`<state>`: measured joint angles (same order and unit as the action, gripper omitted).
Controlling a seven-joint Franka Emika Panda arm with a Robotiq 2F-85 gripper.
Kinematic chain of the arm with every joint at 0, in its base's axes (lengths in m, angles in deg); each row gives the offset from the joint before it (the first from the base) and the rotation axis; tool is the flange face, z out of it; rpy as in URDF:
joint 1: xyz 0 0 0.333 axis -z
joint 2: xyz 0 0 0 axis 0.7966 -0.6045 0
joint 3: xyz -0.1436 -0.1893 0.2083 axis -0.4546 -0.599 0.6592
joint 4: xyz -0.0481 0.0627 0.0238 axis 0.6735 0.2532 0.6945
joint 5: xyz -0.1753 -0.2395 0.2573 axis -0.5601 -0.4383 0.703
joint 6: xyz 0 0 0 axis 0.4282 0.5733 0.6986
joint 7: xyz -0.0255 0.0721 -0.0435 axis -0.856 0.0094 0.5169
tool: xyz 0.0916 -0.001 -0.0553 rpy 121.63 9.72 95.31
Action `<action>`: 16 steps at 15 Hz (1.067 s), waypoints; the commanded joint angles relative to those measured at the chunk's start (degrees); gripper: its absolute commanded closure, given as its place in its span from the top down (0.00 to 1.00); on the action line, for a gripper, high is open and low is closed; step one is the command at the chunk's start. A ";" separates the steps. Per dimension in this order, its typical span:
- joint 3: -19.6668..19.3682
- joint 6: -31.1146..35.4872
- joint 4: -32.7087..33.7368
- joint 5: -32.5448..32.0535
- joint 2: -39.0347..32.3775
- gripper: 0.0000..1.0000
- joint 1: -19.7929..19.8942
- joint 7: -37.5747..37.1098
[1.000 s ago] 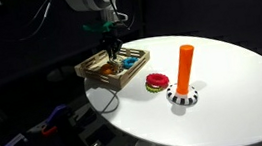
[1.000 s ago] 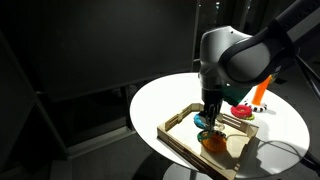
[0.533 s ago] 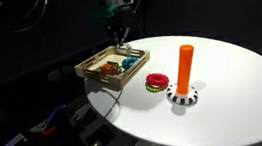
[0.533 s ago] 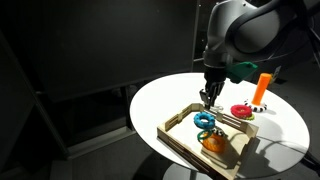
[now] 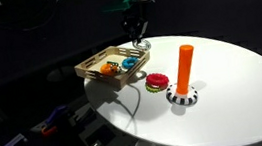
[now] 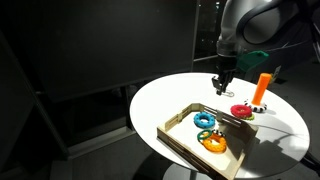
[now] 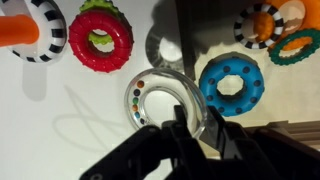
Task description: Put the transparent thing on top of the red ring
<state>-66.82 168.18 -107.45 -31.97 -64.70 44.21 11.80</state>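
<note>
Closest in the wrist view, the hand (image 7: pixel 197 128) comes in from the bottom edge, its dark fingers (image 7: pixel 217 135) pinched on the right arc of the transparent thing (image 7: pixel 138 100). This is a clear ring with a row of small coloured beads in its left side. It hangs above the white table (image 7: pixel 80 110) and throws a pale round shadow there.

Below and beyond it on the table, the blue ring (image 7: pixel 232 85) lies just to the right, inside the shaded wooden tray (image 7: pixel 290 135). Further right in the tray are a black and white ring, an orange one and a teal one (image 7: pixel 300 45). The red ring (image 7: pixel 103 38) lies up and to the left, outside the tray, with a green edge showing. Beside it stands the orange peg (image 7: pixel 15 32) on its striped base (image 7: pixel 45 35).

In both exterior views the hand (image 5: pixel 139 40) (image 6: pixel 222 85) is well above the table, over the tray's far corner. The red ring (image 5: pixel 157 80) (image 6: pixel 240 110) lies between the tray (image 6: pixel 190 147) and the peg (image 5: pixel 186 66).
</note>
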 commanded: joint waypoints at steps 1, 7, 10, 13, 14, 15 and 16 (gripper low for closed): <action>-2.18 -0.61 -0.54 -3.73 0.13 0.09 0.98 -2.81; -4.56 -0.50 -0.58 -6.49 -2.51 0.09 1.46 -5.22; -5.18 -0.29 -0.81 -7.85 -4.39 0.09 1.15 -6.85; -5.80 -0.38 -0.68 -8.78 -6.08 0.09 1.08 -8.16; -6.01 -0.37 -0.75 -9.01 -6.49 0.09 1.05 -8.41; -6.22 -0.46 -0.81 -9.11 -6.85 0.09 1.04 -8.63; -6.43 -0.49 -0.87 -9.10 -7.21 0.09 1.04 -8.73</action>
<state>-72.31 168.18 -108.41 -39.45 -71.35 45.63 5.13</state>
